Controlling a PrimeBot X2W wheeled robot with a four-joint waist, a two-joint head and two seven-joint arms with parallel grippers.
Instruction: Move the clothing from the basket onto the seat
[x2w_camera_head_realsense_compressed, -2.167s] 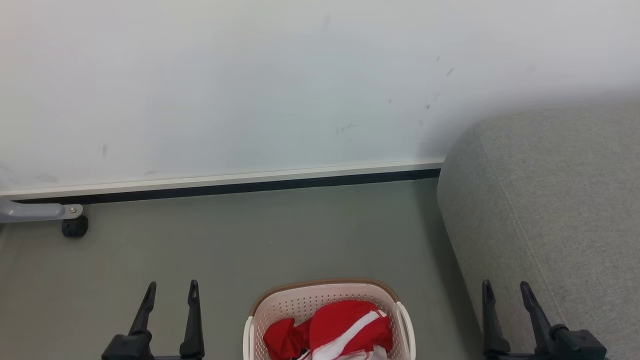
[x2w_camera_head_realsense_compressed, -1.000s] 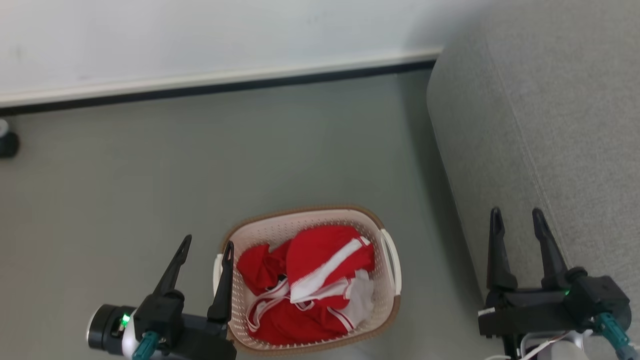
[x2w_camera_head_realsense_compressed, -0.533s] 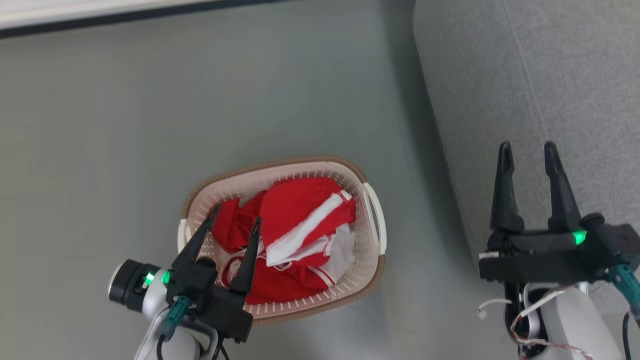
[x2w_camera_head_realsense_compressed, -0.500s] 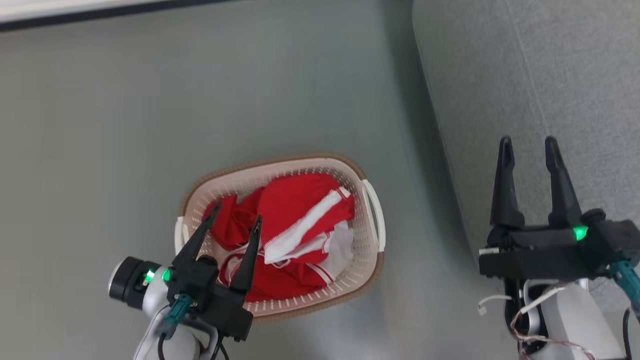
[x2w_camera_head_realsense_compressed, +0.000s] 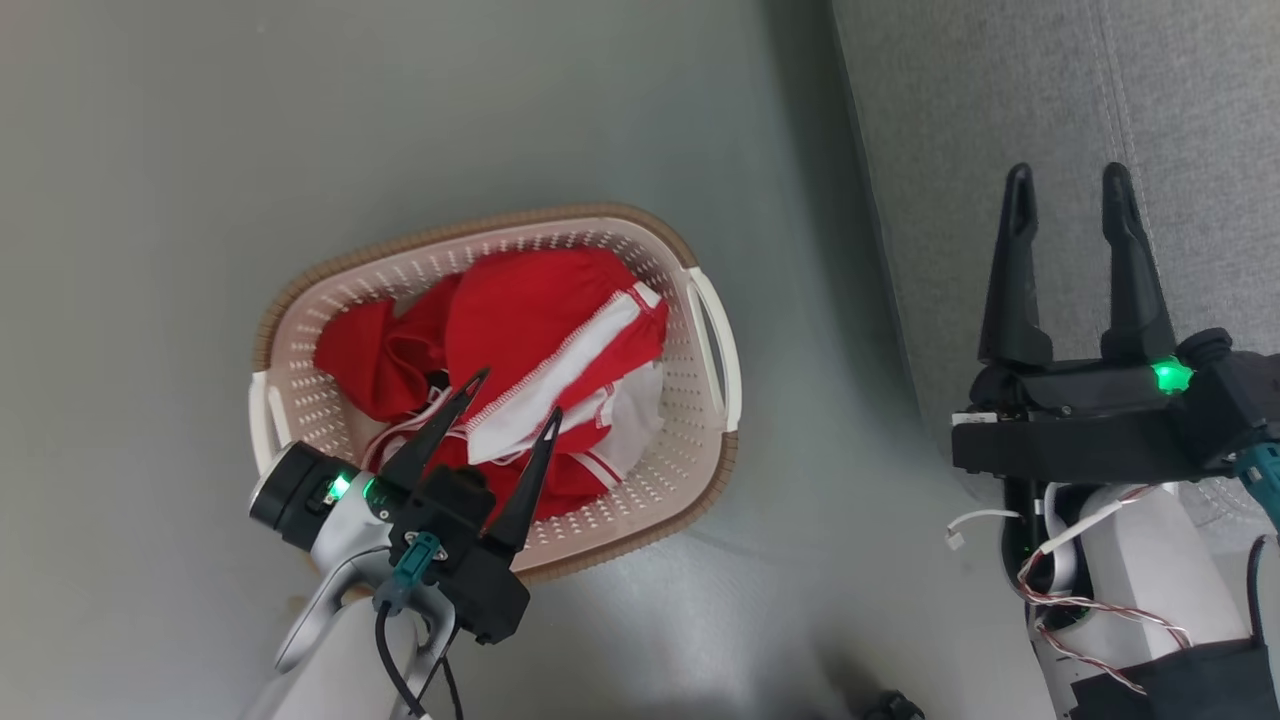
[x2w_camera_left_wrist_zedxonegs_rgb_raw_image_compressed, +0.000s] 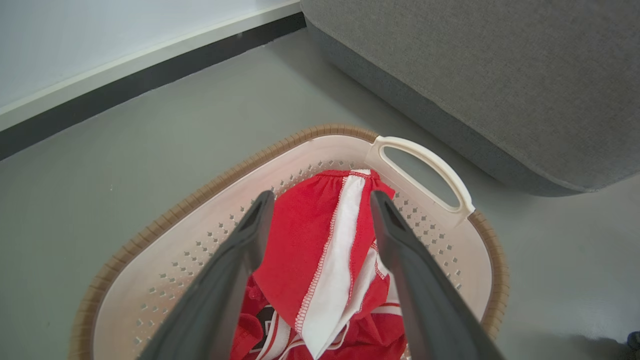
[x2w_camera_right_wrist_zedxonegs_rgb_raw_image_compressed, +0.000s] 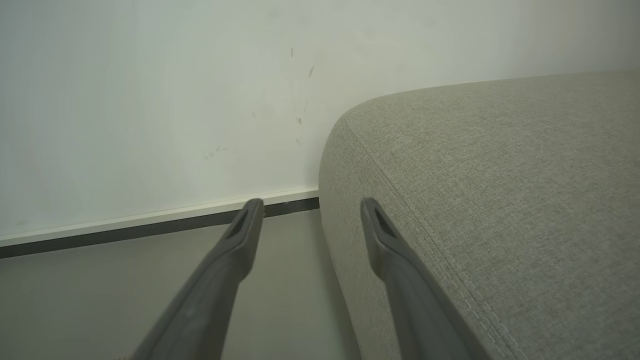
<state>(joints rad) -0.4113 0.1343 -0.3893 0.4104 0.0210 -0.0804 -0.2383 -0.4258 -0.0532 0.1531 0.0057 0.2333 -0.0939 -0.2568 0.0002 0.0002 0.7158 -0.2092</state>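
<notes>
Red clothing (x2w_camera_head_realsense_compressed: 520, 320) with white stripes lies bunched in the cream basket (x2w_camera_head_realsense_compressed: 300, 300) with a brown rim, which stands on the floor. My left gripper (x2w_camera_head_realsense_compressed: 515, 395) hovers open over the near part of the heap; in the left wrist view its fingers straddle the clothing (x2w_camera_left_wrist_zedxonegs_rgb_raw_image_compressed: 325, 250) inside the basket (x2w_camera_left_wrist_zedxonegs_rgb_raw_image_compressed: 430, 165), and whether they touch it I cannot tell. The right gripper (x2w_camera_head_realsense_compressed: 1068, 185) is open and empty above the edge of the light-grey seat (x2w_camera_head_realsense_compressed: 1000, 90), and the right wrist view shows the right gripper (x2w_camera_right_wrist_zedxonegs_rgb_raw_image_compressed: 310, 202) over the seat (x2w_camera_right_wrist_zedxonegs_rgb_raw_image_compressed: 500, 190).
The grey floor (x2w_camera_head_realsense_compressed: 200, 120) surrounds the basket. A gap of floor separates the basket's right handle (x2w_camera_head_realsense_compressed: 715, 340) from the seat's side. A white wall with a dark skirting strip (x2w_camera_right_wrist_zedxonegs_rgb_raw_image_compressed: 150, 227) stands behind.
The head camera has tilted down, so the basket sits higher in the picture. My left gripper has moved forward over the clothing, still open. The right gripper stays open over the seat's edge.
</notes>
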